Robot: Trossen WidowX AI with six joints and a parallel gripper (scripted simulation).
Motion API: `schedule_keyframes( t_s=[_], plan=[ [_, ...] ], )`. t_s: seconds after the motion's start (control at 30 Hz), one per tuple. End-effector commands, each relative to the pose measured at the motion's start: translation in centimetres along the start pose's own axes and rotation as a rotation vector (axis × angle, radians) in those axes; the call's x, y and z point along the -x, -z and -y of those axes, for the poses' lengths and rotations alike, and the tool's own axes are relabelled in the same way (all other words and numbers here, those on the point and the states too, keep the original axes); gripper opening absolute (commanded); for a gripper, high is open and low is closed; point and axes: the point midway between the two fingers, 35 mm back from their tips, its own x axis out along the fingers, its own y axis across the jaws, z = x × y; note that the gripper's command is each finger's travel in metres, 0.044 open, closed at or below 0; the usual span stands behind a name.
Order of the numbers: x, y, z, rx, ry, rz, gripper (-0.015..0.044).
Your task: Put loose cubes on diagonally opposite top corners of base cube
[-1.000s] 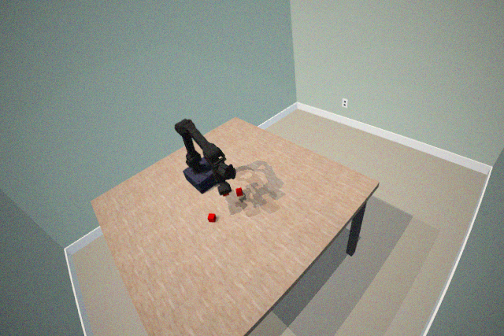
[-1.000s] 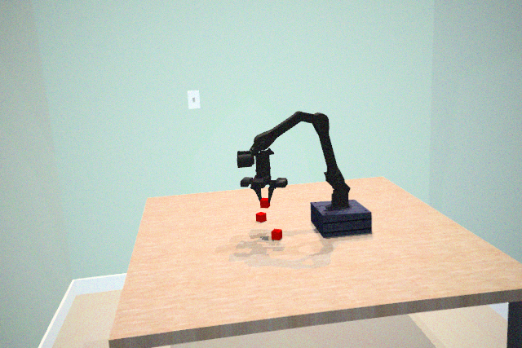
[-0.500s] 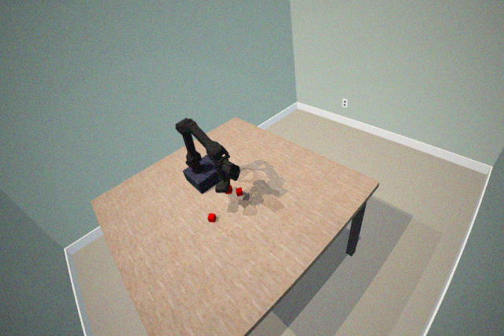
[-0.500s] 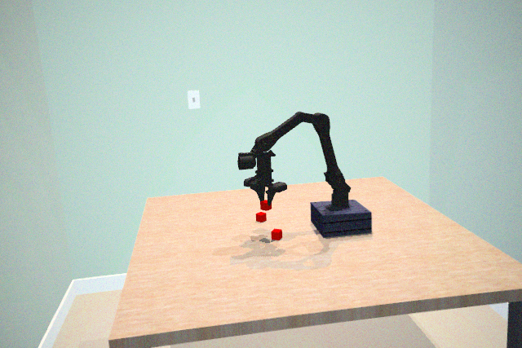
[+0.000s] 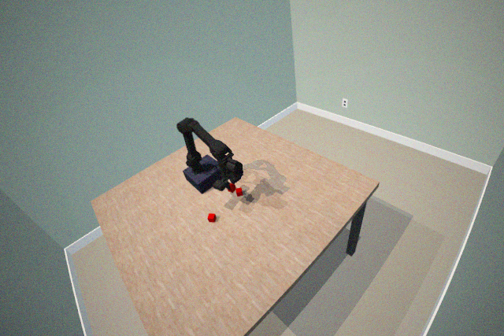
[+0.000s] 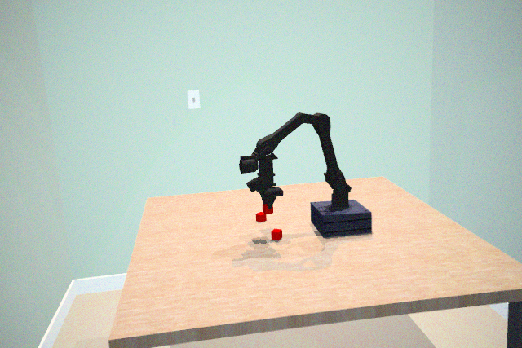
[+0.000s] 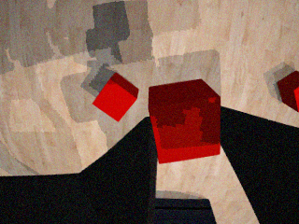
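My claw [image 5: 231,188] [image 6: 267,207] [image 7: 182,119], partly open, grips one red cube [image 5: 231,186] [image 6: 266,209] [image 7: 184,121] above the counter [image 5: 175,251] [image 6: 337,276] [image 7: 243,28]; in my wrist view, a second cube [image 5: 239,191] [image 6: 276,235] [image 7: 115,99] sits at ten o'clock, a third [image 5: 211,217] [image 6: 261,217] [image 7: 290,91] toward two.

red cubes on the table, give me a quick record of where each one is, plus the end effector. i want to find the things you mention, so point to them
cube count: three, all red
held cube [image 5: 231,187] [image 6: 267,209] [image 7: 184,121]: between the fingers, raised off the table
second cube [image 5: 239,192] [image 6: 261,217] [image 7: 115,97]: outside the fingers
third cube [image 5: 211,217] [image 6: 276,235] [image 7: 291,90]: on the table [image 5: 171,275] [image 6: 337,289] [image 7: 28,112], apart from the other two
end effector [image 5: 231,187] [image 6: 267,208] [image 7: 182,119]: shut on the held cube
base cube: cannot tell which by looks
cubes stacked: none
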Motion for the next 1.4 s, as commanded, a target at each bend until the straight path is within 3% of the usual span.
schedule_keyframes(
  t_s=[0.0, 1.37],
  plan=[
    [-0.5, 0.1, -0.8, -0.134, -0.004, -0.008, 0.0105],
    [-2.6, 0.6, -6.9, -1.38, -0.002, -0.014, 0.0105]
  ],
)
